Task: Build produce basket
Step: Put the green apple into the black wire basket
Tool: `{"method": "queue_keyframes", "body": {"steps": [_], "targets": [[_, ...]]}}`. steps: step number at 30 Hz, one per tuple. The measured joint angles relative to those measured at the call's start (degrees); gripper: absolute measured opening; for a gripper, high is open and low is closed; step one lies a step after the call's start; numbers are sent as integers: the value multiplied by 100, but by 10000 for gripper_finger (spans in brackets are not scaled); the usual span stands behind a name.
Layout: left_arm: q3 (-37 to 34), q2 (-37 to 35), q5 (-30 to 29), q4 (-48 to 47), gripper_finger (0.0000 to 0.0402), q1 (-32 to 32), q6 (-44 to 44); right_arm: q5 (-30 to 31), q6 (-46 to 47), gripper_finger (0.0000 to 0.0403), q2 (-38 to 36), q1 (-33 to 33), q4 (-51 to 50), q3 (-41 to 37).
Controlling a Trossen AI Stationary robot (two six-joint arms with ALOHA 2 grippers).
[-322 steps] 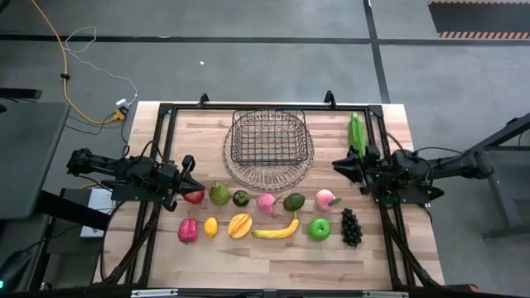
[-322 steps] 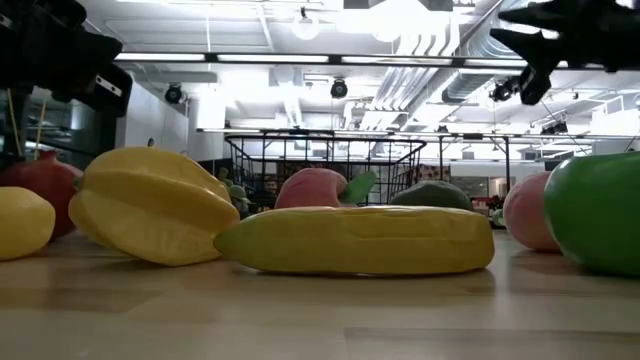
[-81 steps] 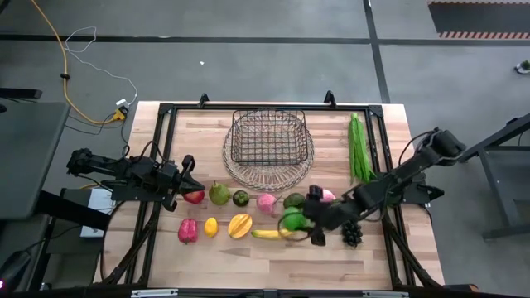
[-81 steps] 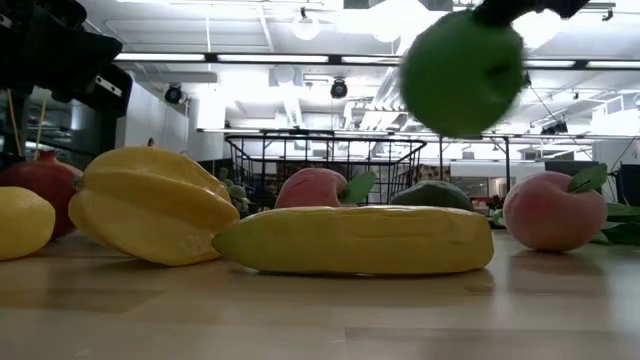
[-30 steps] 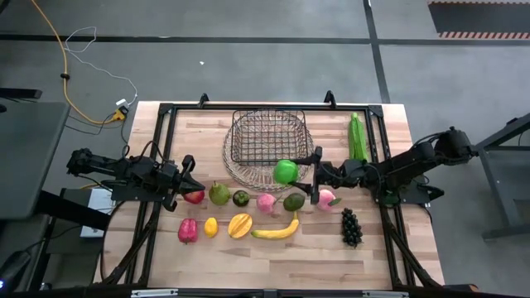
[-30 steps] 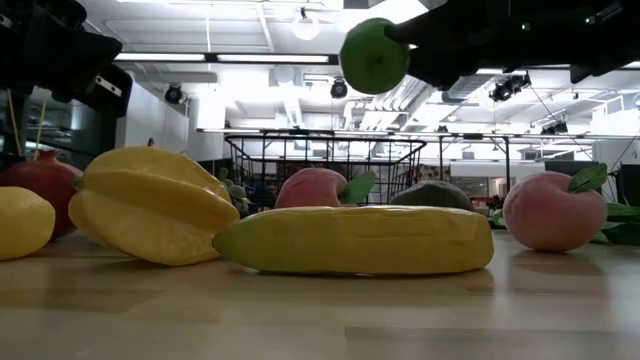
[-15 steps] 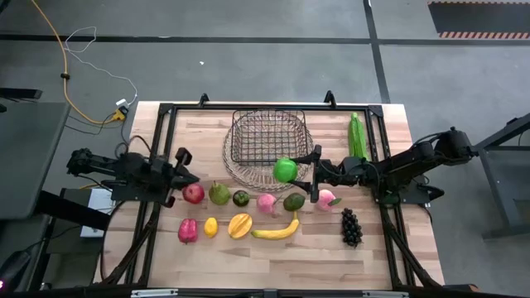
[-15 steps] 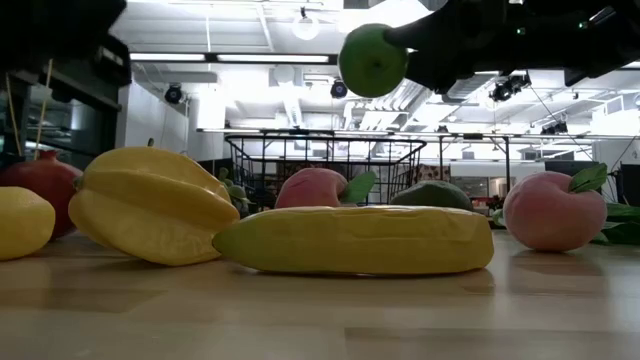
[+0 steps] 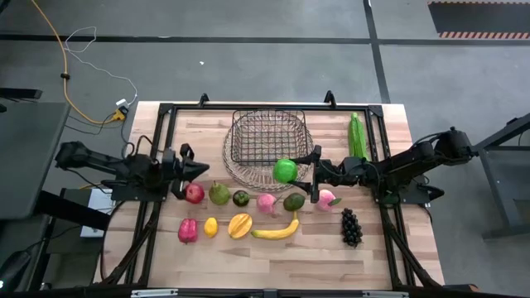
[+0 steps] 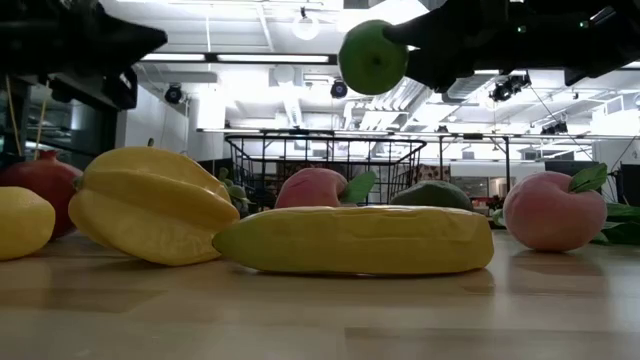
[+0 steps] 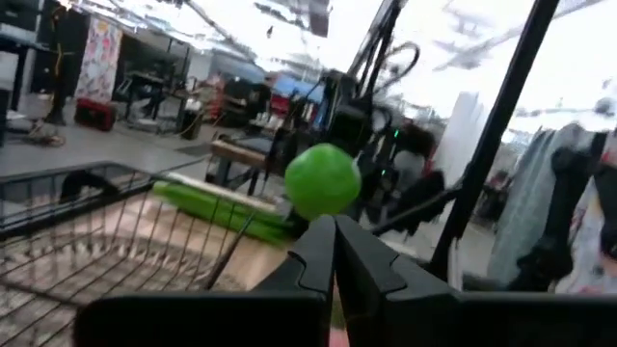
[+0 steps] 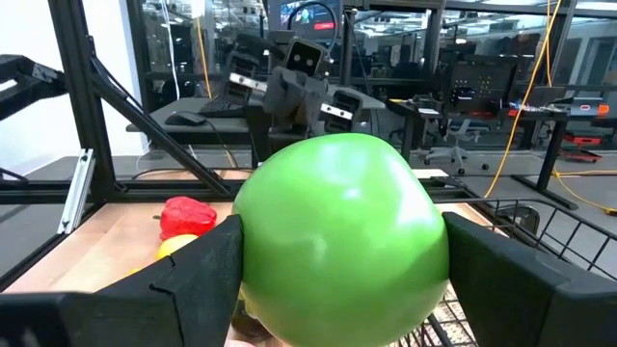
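Observation:
My right gripper [image 9: 300, 172] reaches in from the table's right and is shut on a green apple [image 9: 286, 170], held above the near rim of the wire basket [image 9: 233, 132]. The low view shows the apple [image 10: 372, 57] high in the air. My left gripper [image 9: 204, 168] is shut and touches nothing. It points level toward the right, just above and far of a red apple [image 9: 194, 193]. The other produce lies in two rows on the table near the basket, among them a starfruit [image 9: 240, 224], a banana [image 9: 277, 231] and dark grapes [image 9: 352, 227]. My right gripper pinches the green apple by two opposite sides [image 12: 260, 251] between its two fingers [image 12: 193, 280]. The fingers lie level and come from the table's right side. The apple is lifted clear, over the basket's near rim.
A long green husk [image 9: 357, 136] lies at the far right beside the basket. A red pepper [image 9: 188, 229] and a lemon [image 9: 211, 226] sit in the near row at left. Black frame rails [image 9: 161, 132] run along the table's sides. Bare wood stretches along the near edge.
My left gripper has risen from beside the red apple and tipped up to level, its tip now a little more toward the right and the far edge; it has stayed shut. The green apple has been lifted from the table and carried over the basket's near rim.

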Motion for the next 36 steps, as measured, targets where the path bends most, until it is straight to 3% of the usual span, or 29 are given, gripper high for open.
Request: {"method": "queue_keyframes", "body": {"steps": [11,15,20,22,29,36], "targets": [[748,1424,5,249,0,0,190,6,7,301,0,-68,172,2],[842,1935,-33,1062,0,0,440,39,38,301,2,-68,264,2],[842,2325,-33,1889,0,0,443,997,42,301,2,-189,210,308],[842,2379,-33,1912,0,0,440,1057,44,301,0,-408,-771,784],[842,2407,-33,1900,0,0,246,937,90,301,506,-1363,-6023,3510],[842,2407,-33,1885,0,0,246,-4,140,301,1559,-2130,-9466,5695]]}}
